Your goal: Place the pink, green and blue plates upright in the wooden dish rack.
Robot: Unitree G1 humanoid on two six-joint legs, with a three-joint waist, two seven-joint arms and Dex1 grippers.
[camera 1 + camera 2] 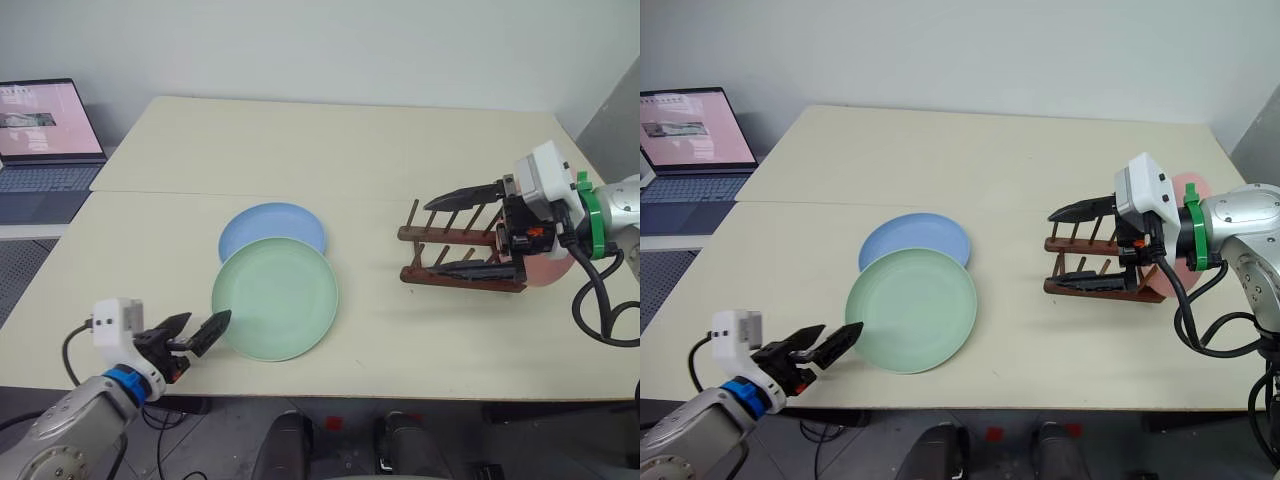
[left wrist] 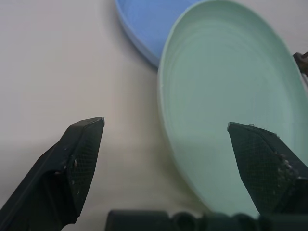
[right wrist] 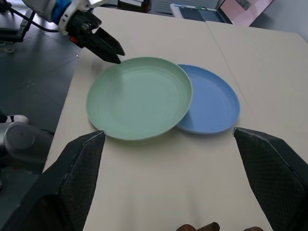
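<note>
Pale desk carries the green plate overlapping the blue plate, the pink plate already at the right end of the wooden dish rack; both jaws gape empty, and these light, stiff, smooth plates look best pinched at the rim.

Left arm: grey metal shell, blue wrist ring, white camera block, black cable. Right arm: silver-grey shell, green wrist ring, white block, looping black cables. Both grippers: black tapered fingers with cross-hatched inner faces.
</note>
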